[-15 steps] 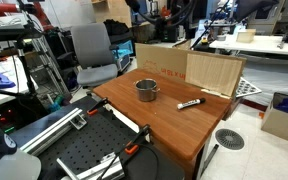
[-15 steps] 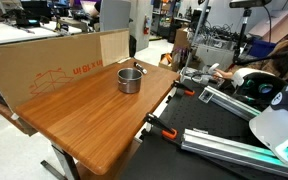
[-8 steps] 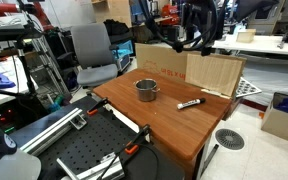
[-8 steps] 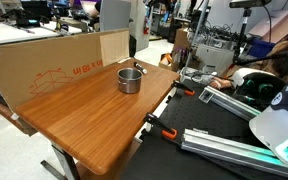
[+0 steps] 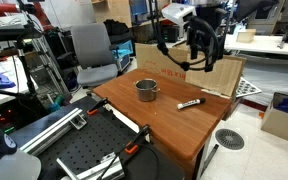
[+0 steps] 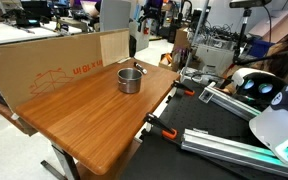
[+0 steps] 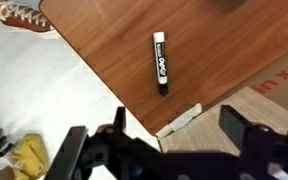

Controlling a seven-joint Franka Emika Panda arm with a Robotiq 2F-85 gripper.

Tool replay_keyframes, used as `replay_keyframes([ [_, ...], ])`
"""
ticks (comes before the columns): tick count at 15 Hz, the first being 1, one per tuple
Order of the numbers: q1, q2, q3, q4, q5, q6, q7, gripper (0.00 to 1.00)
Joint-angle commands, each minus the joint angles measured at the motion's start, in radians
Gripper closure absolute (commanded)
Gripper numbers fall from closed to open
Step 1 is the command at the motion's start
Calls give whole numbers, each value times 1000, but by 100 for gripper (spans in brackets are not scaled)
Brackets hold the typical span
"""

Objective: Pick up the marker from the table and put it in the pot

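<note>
The marker [image 5: 190, 103] lies flat on the reddish-brown table [image 5: 169, 125], to the right of the silver pot [image 5: 147, 90]. In the wrist view the marker [image 7: 160, 63] is white with a black end and lies near the table [image 7: 104, 35] edge. My gripper [image 5: 199, 64] hangs high above the table's far side, behind the marker. In the wrist view the gripper [image 7: 176, 125] is open and empty, with the marker ahead of the fingers. The pot [image 6: 131, 80] stands on the table [image 6: 84, 120] in both exterior views; there I can also make out the marker.
A cardboard box [image 5: 159, 60] and a light wood panel [image 5: 214, 72] stand along the table's far edge. A grey office chair [image 5: 92, 50] is behind. A black perforated plate [image 5: 84, 150] with clamps adjoins the table's near side. The box [image 6: 54, 70] borders the table.
The arm has come into an exterior view from the top and moved down and to the right above the table's far side. The marker and the pot have not moved.
</note>
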Motion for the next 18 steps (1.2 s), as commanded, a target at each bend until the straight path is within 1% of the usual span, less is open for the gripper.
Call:
replay_keyframes([
  [1, 20, 96, -3, 63, -33, 35, 49, 0],
  [5, 43, 202, -10, 129, -46, 53, 73, 0],
  [13, 61, 379, -35, 297, -92, 24, 130, 0],
  [18, 74, 470, -37, 361, -108, 16, 144, 0],
])
